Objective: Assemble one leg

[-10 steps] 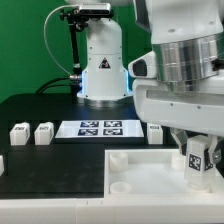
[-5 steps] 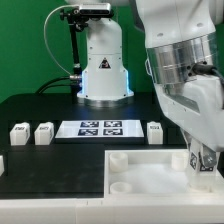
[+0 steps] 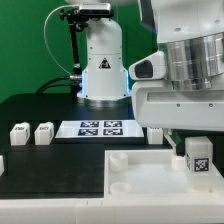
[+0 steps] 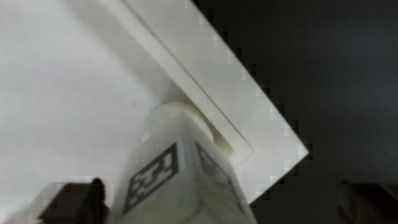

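- leg [image 3: 197, 160] upright at corner of white tray [image 3: 140, 175], exterior view's right, marker facing camera
- gripper [image 4: 222, 203] over it, fingers spread wide either side, gripping nothing

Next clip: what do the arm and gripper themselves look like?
The arm is glossy white with rounded shells, a grey band near the wrist, a pale blue light on its base and black cables behind. The gripper has dark fingers.

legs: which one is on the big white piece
The leg at the exterior view's right, upright on a corner of the white piece; the others sit on the black table.
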Tool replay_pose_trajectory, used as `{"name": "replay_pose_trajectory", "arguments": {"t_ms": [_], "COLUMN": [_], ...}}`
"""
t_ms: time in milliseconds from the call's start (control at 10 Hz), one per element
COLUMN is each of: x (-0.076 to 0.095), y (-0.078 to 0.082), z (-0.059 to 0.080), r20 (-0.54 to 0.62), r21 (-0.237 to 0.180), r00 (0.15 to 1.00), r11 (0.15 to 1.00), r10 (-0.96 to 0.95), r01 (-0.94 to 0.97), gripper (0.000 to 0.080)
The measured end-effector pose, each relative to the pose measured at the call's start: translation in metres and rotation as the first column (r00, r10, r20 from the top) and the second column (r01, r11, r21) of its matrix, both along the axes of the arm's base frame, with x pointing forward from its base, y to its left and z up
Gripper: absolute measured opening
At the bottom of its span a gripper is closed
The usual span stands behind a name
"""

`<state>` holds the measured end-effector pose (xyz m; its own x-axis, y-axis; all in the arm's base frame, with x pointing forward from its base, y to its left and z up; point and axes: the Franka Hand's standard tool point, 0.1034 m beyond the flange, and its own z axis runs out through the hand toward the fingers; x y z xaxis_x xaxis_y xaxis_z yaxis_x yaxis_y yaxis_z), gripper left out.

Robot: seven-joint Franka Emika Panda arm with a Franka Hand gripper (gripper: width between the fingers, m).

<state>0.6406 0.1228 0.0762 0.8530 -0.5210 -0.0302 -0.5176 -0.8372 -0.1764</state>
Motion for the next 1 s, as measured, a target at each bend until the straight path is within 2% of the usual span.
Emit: {"name": "replay_pose_trajectory", "arguments": {"t_ms": [100,200,300,400,500,600,700,800,900,1000], "x": [0.0007,0.0013,0.0019,0.0019,0.0020,0.0018,0.0017,0.0016,0.0010,0.0008], "y": [-0.0060,-0.0077,-0.0055,-0.0058,-0.0061,-0.0057,-0.0082,-0.0090,-0.0089,-0.0085], "z": [-0.0004,-0.0003,0.0000,-0.0002,-0.0002,-0.0003,-0.0009,-0.0011,-0.0017,-0.0020], "r20": [0.031,0.044,0.054,0.053,0.053,0.049,0.036,0.025,0.000,-0.019], "r21": [-0.051,-0.088,-0.097,-0.095,-0.095,-0.089,-0.077,-0.067,-0.056,-0.054], "r00": [0.971,0.918,0.896,0.901,0.901,0.922,0.966,0.988,0.999,0.964], "r11": [0.970,0.917,0.895,0.901,0.901,0.922,0.965,0.987,0.997,0.963], "r10": [0.238,0.395,0.441,0.430,0.430,0.383,0.254,0.151,-0.054,-0.265], "r01": [-0.237,-0.390,-0.435,-0.424,-0.424,-0.378,-0.251,-0.149,0.054,0.263], "gripper": [0.0648,0.0649,0.0649,0.0563,0.0427,0.0427,0.0295,0.0295,0.0295,0.0295]}}
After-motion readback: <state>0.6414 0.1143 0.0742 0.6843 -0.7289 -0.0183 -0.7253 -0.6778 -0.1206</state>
